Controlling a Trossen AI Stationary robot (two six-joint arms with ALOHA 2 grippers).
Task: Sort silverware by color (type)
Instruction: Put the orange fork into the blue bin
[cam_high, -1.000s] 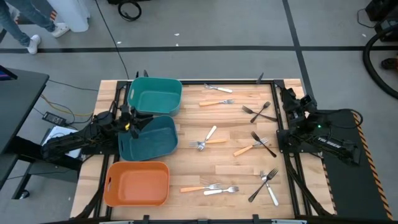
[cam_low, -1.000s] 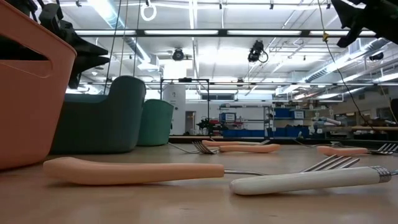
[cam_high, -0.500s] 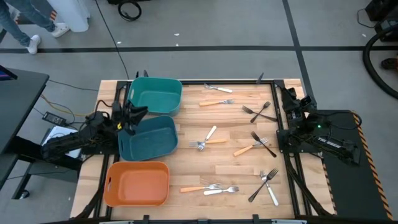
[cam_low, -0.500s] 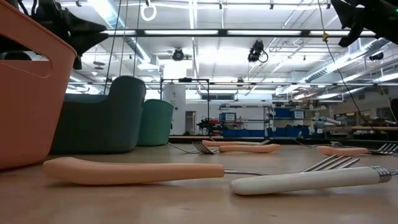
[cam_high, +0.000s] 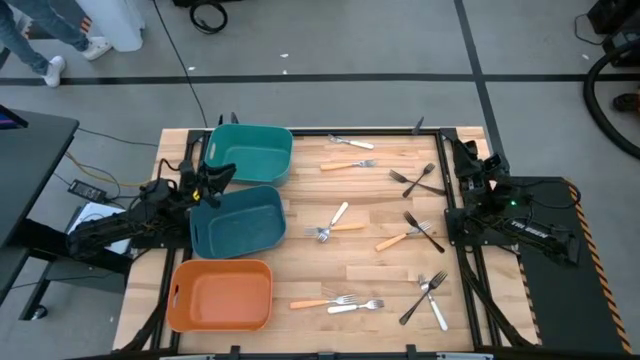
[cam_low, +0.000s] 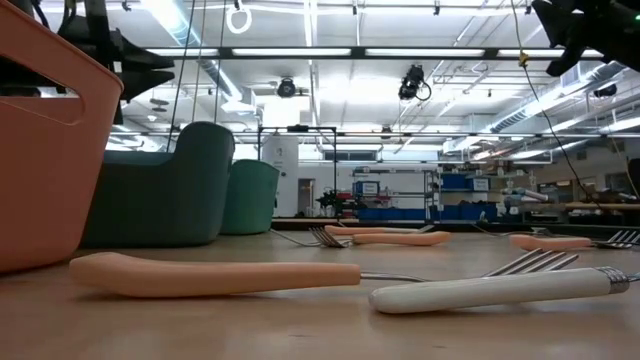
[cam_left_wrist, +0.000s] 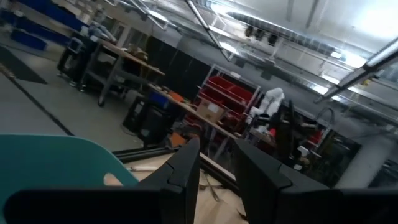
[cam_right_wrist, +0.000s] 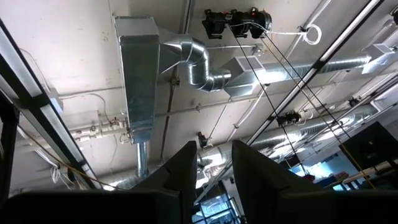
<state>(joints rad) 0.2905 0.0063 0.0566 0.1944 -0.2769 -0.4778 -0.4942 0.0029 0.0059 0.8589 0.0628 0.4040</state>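
Forks (cam_high: 340, 222): scattered on table (cam_high: 380, 260). 3 bins (cam_high: 238, 222) at left. Left gripper (cam_left_wrist: 216, 180): slightly parted, empty, above bins. Right gripper (cam_right_wrist: 210, 171): slightly parted, empty, at table's right edge.

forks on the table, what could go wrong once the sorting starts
The crossed black forks may drag each other when one is lifted. The white fork lies over an orange fork, so a grasp could catch both. The left tool hangs by the blue bin rim and could bump it.
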